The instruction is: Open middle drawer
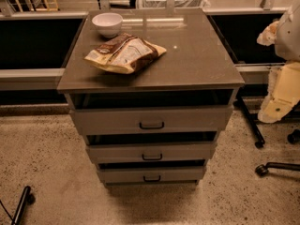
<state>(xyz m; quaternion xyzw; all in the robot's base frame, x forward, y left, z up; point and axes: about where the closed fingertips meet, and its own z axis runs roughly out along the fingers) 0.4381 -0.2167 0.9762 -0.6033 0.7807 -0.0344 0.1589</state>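
The grey drawer cabinet (150, 78) stands in the middle of the camera view. The middle drawer (151, 151) has a plain grey front with a small black bar handle (152, 157) at its centre. Above it is the taller-fronted top drawer (151, 120) with a wider black handle. Below it is the slim bottom drawer (151, 174). A dark gap shows above each front. My arm and gripper (276, 104) are cream and white. They hang at the right edge, to the right of the cabinet and well away from the handles.
A white bowl (107, 23) and a snack bag (124, 53) lie on the cabinet top. Chair legs with castors (259, 143) stand on the speckled floor at the right. A black leg (21, 205) is at the lower left. A railing runs behind the cabinet.
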